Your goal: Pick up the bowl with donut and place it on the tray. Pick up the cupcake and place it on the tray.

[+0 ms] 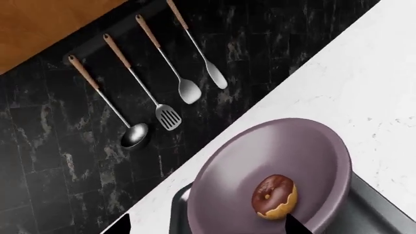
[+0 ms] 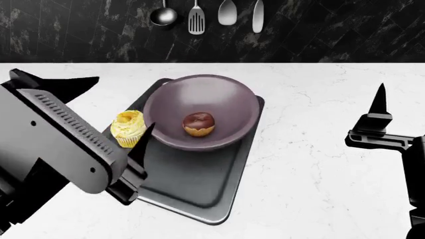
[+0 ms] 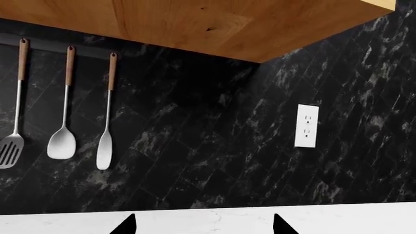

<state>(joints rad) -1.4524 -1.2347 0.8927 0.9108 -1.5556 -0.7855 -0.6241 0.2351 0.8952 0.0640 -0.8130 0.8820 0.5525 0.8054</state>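
Head view: smooth mauve bowl (image 2: 222,107) holding glazed donut (image 2: 198,124) sits on dark metal tray (image 2: 192,186).

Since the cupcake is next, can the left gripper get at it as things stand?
Probably yes. The cupcake stands uncovered at the tray's left edge, beside the bowl, and the left gripper hangs close by, fingertips apart, nothing visibly between them.

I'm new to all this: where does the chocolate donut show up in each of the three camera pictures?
Left wrist view: the donut lies inside the bowl, low in the picture.
Head view: the donut sits mid-picture in the bowl, on the tray.
Right wrist view: not in it; only wall and counter edge show.
Shared landmark: the hanging slotted spatula.
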